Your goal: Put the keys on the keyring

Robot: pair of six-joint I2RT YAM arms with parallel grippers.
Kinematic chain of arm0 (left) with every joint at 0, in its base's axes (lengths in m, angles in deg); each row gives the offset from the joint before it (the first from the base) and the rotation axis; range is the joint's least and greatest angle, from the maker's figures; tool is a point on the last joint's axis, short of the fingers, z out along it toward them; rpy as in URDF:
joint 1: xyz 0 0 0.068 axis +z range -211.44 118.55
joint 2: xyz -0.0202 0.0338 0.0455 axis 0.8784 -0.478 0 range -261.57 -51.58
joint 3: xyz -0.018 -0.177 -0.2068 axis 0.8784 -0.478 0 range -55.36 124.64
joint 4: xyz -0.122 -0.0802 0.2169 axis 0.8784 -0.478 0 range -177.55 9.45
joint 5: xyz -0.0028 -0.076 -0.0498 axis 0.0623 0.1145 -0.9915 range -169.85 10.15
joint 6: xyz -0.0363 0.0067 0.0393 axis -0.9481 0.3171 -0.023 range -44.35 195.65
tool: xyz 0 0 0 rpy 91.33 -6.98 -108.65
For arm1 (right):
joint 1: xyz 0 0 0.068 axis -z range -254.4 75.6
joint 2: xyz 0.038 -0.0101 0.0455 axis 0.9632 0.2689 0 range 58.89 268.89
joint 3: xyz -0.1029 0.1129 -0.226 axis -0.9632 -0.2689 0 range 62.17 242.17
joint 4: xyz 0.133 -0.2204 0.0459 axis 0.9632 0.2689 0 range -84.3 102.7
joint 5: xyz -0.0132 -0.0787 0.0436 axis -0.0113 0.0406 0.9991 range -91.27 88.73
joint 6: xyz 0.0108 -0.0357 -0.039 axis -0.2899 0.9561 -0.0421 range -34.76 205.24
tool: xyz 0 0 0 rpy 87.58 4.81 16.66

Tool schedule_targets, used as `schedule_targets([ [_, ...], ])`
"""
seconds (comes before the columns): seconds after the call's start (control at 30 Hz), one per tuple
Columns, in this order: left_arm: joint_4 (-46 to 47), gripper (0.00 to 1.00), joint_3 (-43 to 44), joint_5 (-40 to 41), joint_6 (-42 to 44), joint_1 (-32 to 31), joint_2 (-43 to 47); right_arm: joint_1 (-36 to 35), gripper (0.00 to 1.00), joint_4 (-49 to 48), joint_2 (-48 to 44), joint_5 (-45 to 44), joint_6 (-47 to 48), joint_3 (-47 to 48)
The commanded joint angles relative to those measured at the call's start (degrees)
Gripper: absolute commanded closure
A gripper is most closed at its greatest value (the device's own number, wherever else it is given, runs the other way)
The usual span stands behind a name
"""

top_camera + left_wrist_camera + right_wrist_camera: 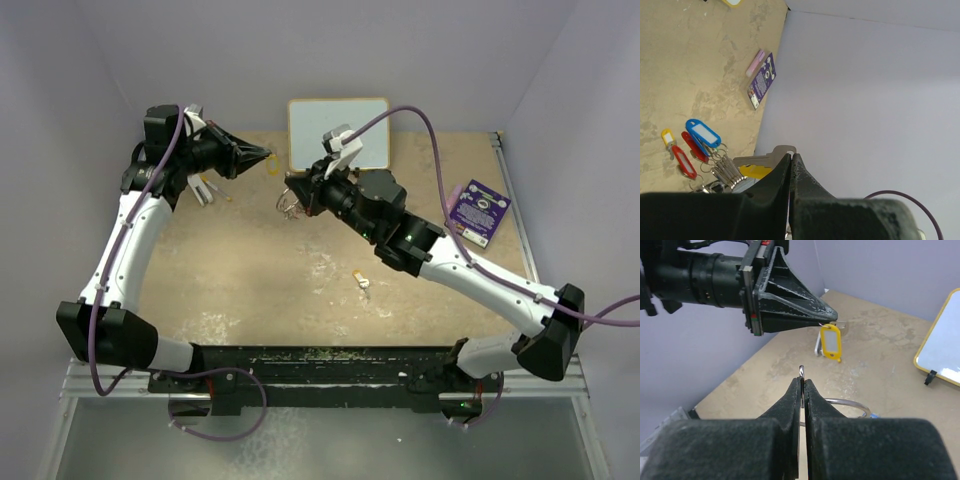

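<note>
yellow-tagged key (pixel 831 342) in left claw (pixel 833 318), keyring (pixel 847 399) in right claw (pixel 801 382)

Illumination is bright, even and diffuse in all views, leaving only faint soft shadows on the table (pixel 250 280), while the left gripper (pixel 791 157) and right gripper (pixel 801 382), close to their lenses, render slightly out of focus.

2 white arms (pixel 130 240) (black joints), purple cables (pixel 408 109).

A yellow-tagged key (pixel 831 340) hangs near the silver keyring (pixel 852 401), blue- and red-tagged keys (pixel 700 134) dangle bunched from it, and a small yellow key (pixel 362 281) lies on the bench below.
</note>
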Motion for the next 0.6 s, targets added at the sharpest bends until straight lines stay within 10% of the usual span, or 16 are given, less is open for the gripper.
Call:
schedule_targets([
  [0.0, -0.1, 0.98, 1.1, 0.5, -7.0, -0.5, -0.1, -0.7, 1.0, -5.6, 1.5, -3.3, 2.5, 3.5],
  [0.57, -0.7, 0.98, 0.4, 0.7, -6.3, -1.8, 0.8, -0.8, 1.0, -5.1, 7.3, -9.6, 3.6, 10.0],
])
